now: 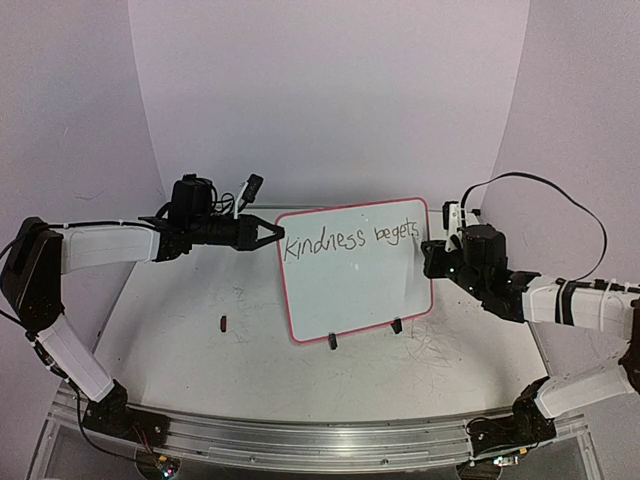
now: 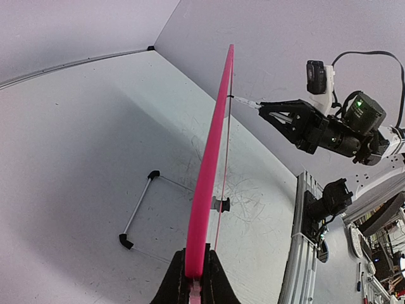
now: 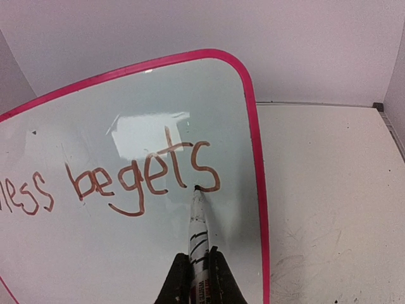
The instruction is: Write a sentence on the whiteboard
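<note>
The whiteboard (image 1: 355, 290), white with a pink frame, stands upright on the table on two black clip feet (image 1: 332, 342). My left gripper (image 1: 277, 233) is shut near the top of its left edge; in the left wrist view the pink frame (image 2: 212, 152) runs edge-on out from between the fingers of my left gripper (image 2: 195, 256). The sentence (image 1: 350, 243) reads "kindness begets" in one line. My right gripper (image 3: 198, 256) is shut on a white marker (image 3: 199, 228), whose tip touches the board at the tail of the final "s" (image 3: 205, 171).
A small dark red cap-like piece (image 1: 223, 322) lies on the table left of the board. A wire stand (image 2: 140, 209) props the board from behind. An aluminium rail (image 1: 320, 440) runs along the near edge. Purple walls close in the back and sides.
</note>
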Robot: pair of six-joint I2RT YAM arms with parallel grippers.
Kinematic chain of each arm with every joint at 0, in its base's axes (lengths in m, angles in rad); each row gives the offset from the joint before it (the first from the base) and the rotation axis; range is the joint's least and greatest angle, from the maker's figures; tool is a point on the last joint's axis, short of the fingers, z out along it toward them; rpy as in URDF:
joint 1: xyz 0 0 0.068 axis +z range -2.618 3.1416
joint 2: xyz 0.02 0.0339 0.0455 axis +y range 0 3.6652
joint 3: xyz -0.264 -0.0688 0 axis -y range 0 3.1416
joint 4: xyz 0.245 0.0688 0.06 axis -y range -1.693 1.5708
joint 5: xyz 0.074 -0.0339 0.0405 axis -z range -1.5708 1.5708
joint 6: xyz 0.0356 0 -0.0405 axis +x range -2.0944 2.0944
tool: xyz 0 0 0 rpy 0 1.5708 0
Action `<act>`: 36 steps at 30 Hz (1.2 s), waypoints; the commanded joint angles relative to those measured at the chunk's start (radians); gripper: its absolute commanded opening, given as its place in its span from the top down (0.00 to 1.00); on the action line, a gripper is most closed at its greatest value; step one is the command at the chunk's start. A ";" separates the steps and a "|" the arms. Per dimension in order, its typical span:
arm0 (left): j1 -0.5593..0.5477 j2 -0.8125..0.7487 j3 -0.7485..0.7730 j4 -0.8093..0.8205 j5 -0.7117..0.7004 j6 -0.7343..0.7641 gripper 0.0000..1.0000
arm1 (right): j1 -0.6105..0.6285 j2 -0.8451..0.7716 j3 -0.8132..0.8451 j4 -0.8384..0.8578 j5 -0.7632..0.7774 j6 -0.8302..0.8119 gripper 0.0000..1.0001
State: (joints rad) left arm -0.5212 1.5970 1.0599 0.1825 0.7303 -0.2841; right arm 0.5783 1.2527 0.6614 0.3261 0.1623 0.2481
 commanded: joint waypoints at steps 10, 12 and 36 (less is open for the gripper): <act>-0.016 -0.008 0.036 -0.031 -0.029 0.057 1.00 | 0.062 -0.158 0.011 -0.144 -0.255 -0.154 1.00; -0.016 -0.006 0.035 -0.031 -0.034 0.059 1.00 | 0.151 -0.102 0.050 -0.138 -0.250 -0.193 1.00; -0.022 -0.008 0.035 -0.032 -0.029 0.057 1.00 | 0.467 0.354 0.372 -0.052 -0.049 -0.308 1.00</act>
State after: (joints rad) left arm -0.5254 1.5959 1.0633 0.1795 0.7288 -0.2832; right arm 1.0427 1.6069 0.9970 0.2080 -0.0007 -0.0575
